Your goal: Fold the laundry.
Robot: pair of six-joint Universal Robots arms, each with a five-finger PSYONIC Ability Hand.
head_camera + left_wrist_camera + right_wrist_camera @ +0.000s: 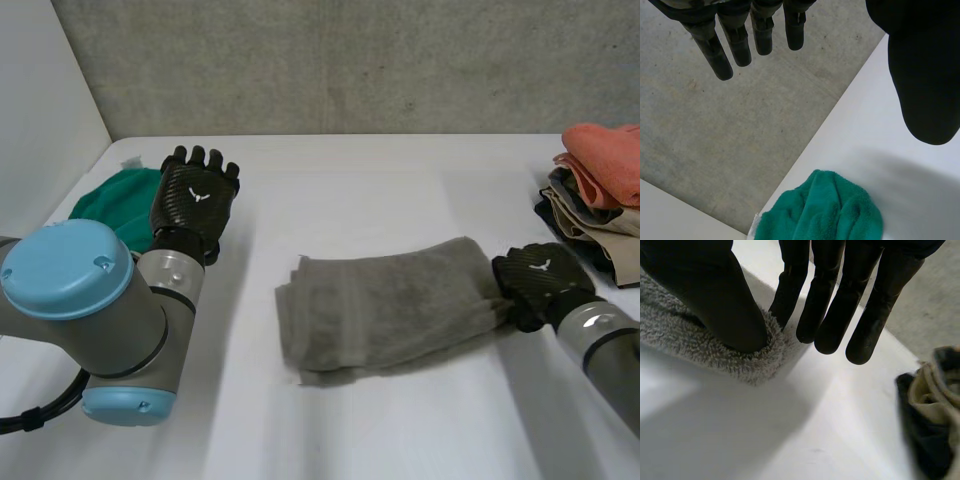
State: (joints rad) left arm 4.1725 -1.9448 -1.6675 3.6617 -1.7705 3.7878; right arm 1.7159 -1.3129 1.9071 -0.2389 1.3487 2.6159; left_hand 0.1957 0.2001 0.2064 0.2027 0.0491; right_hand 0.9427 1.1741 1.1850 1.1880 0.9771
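Grey towel (385, 305) folded mid-table, one end pinched by right hand (540, 280).

Head view: white emblem (201, 196) on each hand's back; left hand (197, 195) raised beside green cloth (115, 205) near the white table's (400, 180) edge, well apart from the towel; stacked clothes (595, 200) just beyond the right hand; bare table before and behind the towel. Left wrist view: fingers (715, 47) straight, apart from the thumb, grasping nothing, above the green cloth. Right wrist view: thumb (715, 295) pressing the towel's fluffy hem against one finger, remaining fingers straight, off the cloth; open table between towel and clothes.
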